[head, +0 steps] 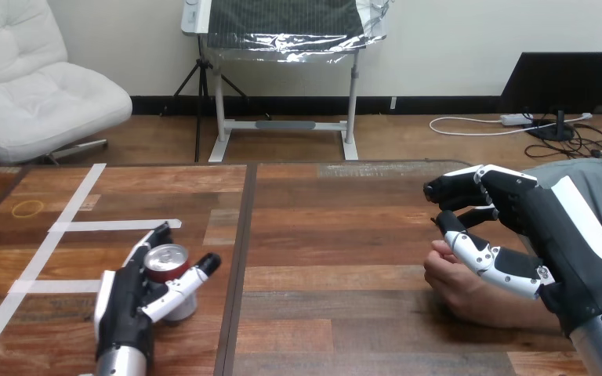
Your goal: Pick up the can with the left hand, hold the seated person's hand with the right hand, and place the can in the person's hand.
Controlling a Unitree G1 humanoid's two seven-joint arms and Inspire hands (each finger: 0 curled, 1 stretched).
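Nearest, at the lower left, the robot's left hand (pixel 125 301) lies low on the brown plank-topped wooden table (pixel 337 329). Its thumb crosses the front and its fingers run along the far left side of the upright silver drink can with a red rim (pixel 167 262), open around it. The can stands on the wood, so by my reading the pick-up is begun but not finished. Farther right, the right hand (pixel 541 227) hovers with loosely bent fingers closed on nothing. Its thumb lies over the person's hand (pixel 458 286), which rests curled on the table. Contact I cannot judge. Holding that hand and delivering the can remain. Beyond the can run strips of white tape (pixel 114 225).
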